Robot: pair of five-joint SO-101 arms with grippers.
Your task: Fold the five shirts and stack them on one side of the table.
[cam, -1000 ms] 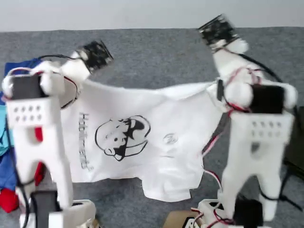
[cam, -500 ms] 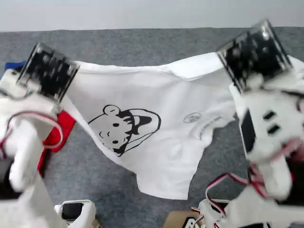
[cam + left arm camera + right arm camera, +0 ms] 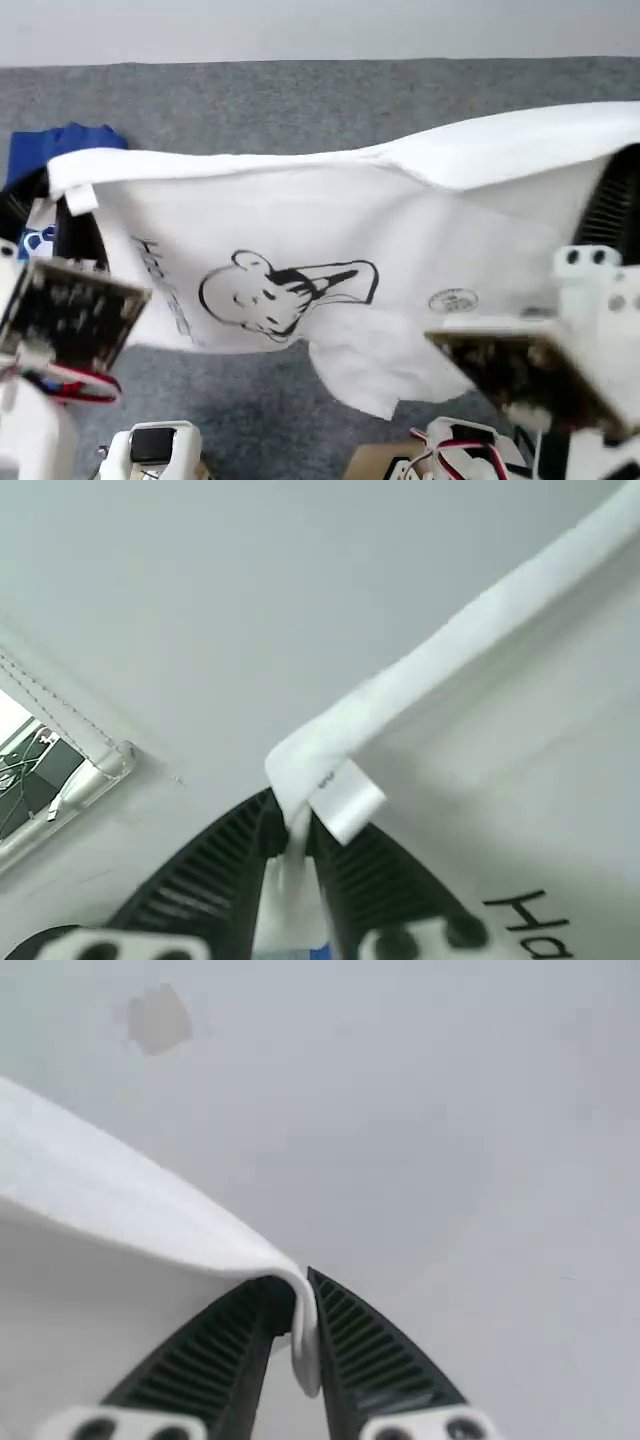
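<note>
Handling: the white shirt [image 3: 300, 230] looks thin, light and limp. I judge it will sag, swing and crease freely, and slip out of any loose pinch. It is not fragile.
Where to hold: best taken by two corners of one edge, on the doubled seam where the cloth is thickest, and kept taut between them so the body hangs flat.
Look: plain white, with a black cartoon drawing [image 3: 285, 290] near the middle, a line of lettering beside it and a small round mark [image 3: 453, 299] off to the other side. A little white tag [image 3: 345, 798] sticks out at one corner.
Place: lifted above the grey desk [image 3: 300, 100] and stretched wide between the two arms. Its top edge runs nearly straight across. The lower part hangs loose, with one flap drooping toward the near side.
Left tool [image 3: 292, 825]: jaws together, clamped on the shirt corner just beside the tag.
Right tool [image 3: 298, 1290]: jaws together, clamped on a rolled fold of the shirt's edge.
Nearby: a blue cloth [image 3: 60, 145] lies on the desk at the left, partly behind the raised shirt.
</note>
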